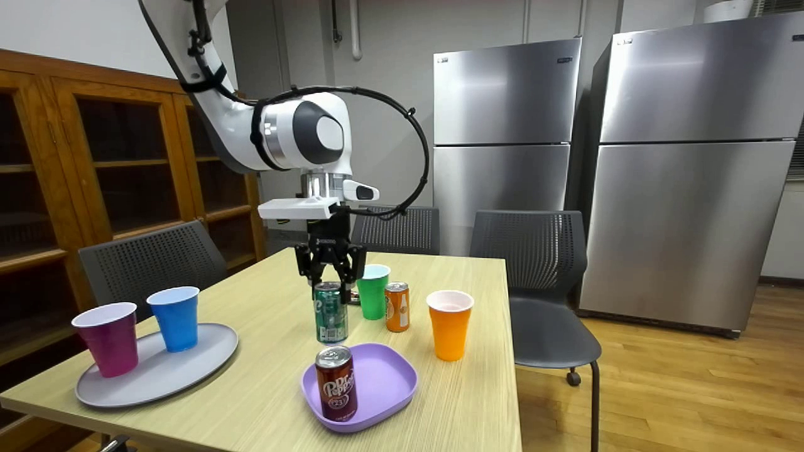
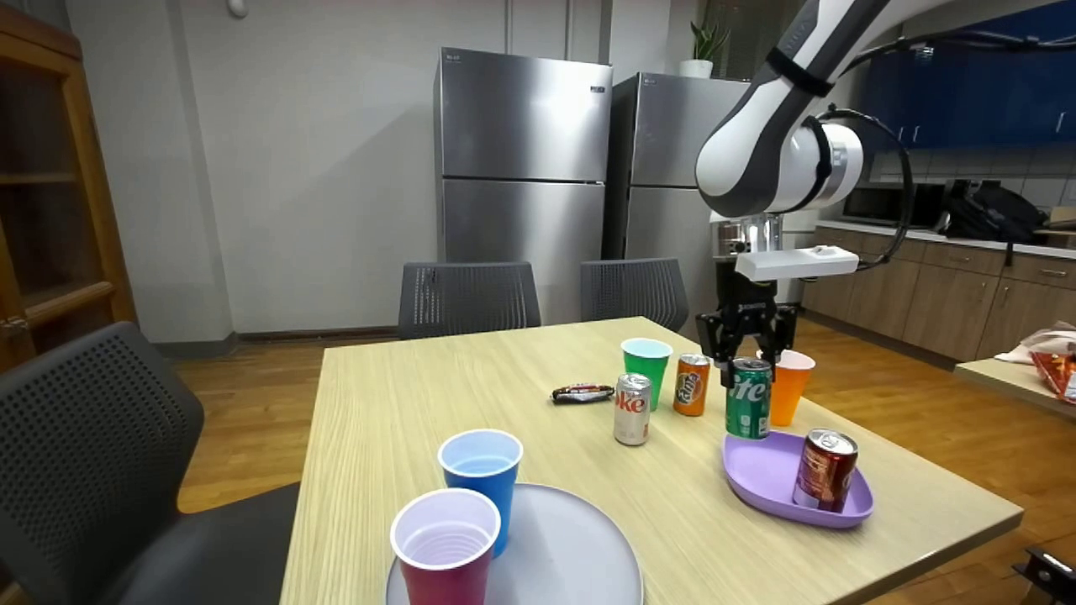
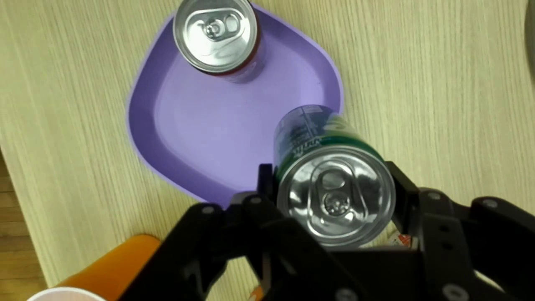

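Gripper [image 3: 332, 184] is clamping a green can [image 2: 747, 402] between its fingers, holding it upright over an edge of the purple tray [image 1: 384, 384] — Dr Pepper can [image 1: 336, 388] already standing inside near a corner, green one not yet being set down.

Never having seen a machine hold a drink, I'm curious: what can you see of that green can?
The green can is a shiny, metal-looking drinks can; in an exterior view, the white letters "ite" show on its side. Its silver lid has a pull tab and looks unopened. The gripper clasps it upright from opposite sides, near its top. It appears raised off the table, and in the wrist view it covers part of the edge of the purple plate.
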Robot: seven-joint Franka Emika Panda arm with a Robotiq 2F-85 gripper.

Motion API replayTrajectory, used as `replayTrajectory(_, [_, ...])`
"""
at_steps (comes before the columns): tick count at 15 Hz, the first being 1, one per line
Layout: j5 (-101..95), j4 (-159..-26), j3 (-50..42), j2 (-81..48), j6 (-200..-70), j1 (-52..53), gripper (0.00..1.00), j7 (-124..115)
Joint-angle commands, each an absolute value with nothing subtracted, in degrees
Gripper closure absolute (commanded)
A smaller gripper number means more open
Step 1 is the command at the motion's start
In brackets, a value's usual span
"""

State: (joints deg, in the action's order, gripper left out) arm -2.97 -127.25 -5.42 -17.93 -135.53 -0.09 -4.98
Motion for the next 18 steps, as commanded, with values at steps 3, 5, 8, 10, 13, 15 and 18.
replayTrajectory(3, [-6.1, -128.9, -8.4, -16.8, -136.6, -1.1, 0.62, -9.5])
replayTrajectory(5, [-7.3, -129.2, -9.6, -17.1, -137.1, -1.3, 0.62, -11.2])
replayTrajectory(8, [-9.0, -129.5, -11.1, -17.6, -138.4, -1.2, 0.62, -13.9])
replayTrajectory(10, [-10.1, -129.7, -11.9, -18.6, -139.8, -1.0, 0.62, -16.1])
replayTrajectory(13, [-11.7, -129.6, -13.1, -21.0, -143.2, -0.4, 0.62, -20.1])
replayTrajectory(15, [-11.8, -129.1, -13.6, -22.9, -144.9, -0.2, 0.62, -21.8])
replayTrajectory(18, [-11.0, -129.0, -14.1, -25.1, -146.9, 0.1, 0.62, -23.0])
